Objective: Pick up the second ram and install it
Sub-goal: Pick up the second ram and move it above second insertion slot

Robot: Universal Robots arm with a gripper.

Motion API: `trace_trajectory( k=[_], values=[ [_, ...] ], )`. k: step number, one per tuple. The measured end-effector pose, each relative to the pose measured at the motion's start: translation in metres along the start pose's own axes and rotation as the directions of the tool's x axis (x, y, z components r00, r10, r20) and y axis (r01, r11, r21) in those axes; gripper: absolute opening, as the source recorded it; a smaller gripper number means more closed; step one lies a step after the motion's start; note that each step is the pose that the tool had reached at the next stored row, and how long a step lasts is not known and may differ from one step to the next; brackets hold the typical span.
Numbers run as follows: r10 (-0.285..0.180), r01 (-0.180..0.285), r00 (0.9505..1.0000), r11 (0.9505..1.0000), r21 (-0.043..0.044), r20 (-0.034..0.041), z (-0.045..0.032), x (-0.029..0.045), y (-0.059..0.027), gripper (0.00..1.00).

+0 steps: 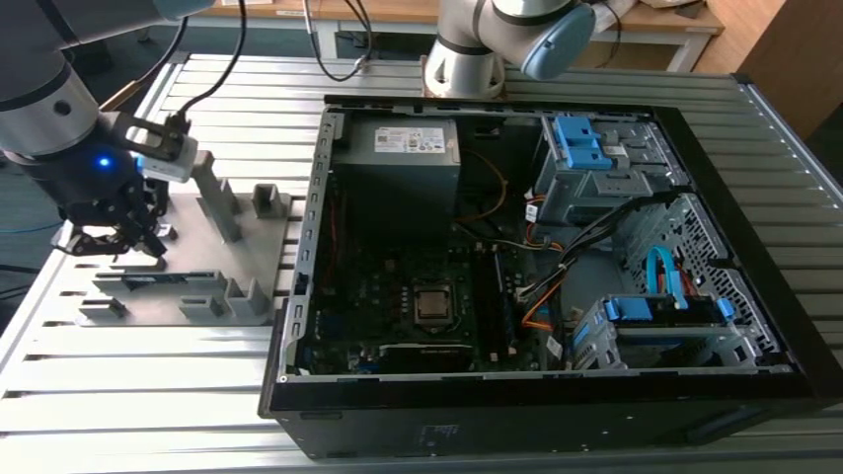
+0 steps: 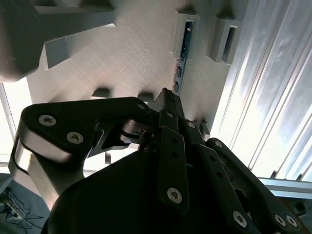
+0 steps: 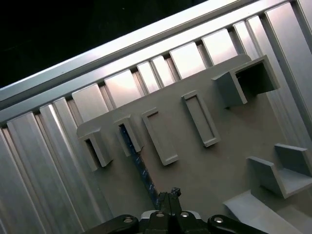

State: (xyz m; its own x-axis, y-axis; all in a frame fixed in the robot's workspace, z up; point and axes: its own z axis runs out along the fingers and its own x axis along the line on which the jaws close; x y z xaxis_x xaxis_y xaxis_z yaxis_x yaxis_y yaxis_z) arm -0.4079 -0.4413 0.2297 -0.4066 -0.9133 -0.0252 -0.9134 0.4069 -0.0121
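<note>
Where the exterior view looks across the slatted worktop (image 1: 132, 395), the arm's claw (image 1: 118, 237) hangs low over a grey holder plate (image 1: 197, 296). The plate lies by the worktop's edge at the exterior view's left. The second ram (image 1: 156, 279) lies in a slot of that plate, just beside the claw. An open computer case (image 1: 527, 415) fills the worktop's middle, apart from the plate.

In the second wrist view, the claw (image 2: 167, 95) is narrow, its fingertips drawn together with nothing between them. The second ram (image 2: 186, 36) sits edge-up between two holder blocks (image 2: 226, 39), and its near end comes close to the claw's tip.

In the first wrist view, the second ram (image 3: 139, 163) runs as a dark strip from a block towards the claw (image 3: 170, 194). Whether they touch, I cannot tell.
</note>
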Motion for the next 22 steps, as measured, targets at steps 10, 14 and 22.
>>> trace_trajectory(
  k=[10, 14, 22],
  values=[
    [-0.046, 0.046, 0.999, 0.999, -0.0011, 0.0006, 0.0, 0.0, 0.0, 0.1],
    [-0.06, 0.06, 0.9982, 0.9982, -0.0015, 0.0008, 0.0, 0.0, 0.0, 0.1],
    [-0.086, 0.086, 0.9963, 0.9963, -0.0021, 0.0012, 0.0, 0.0, 0.0, 0.1]
  ],
)
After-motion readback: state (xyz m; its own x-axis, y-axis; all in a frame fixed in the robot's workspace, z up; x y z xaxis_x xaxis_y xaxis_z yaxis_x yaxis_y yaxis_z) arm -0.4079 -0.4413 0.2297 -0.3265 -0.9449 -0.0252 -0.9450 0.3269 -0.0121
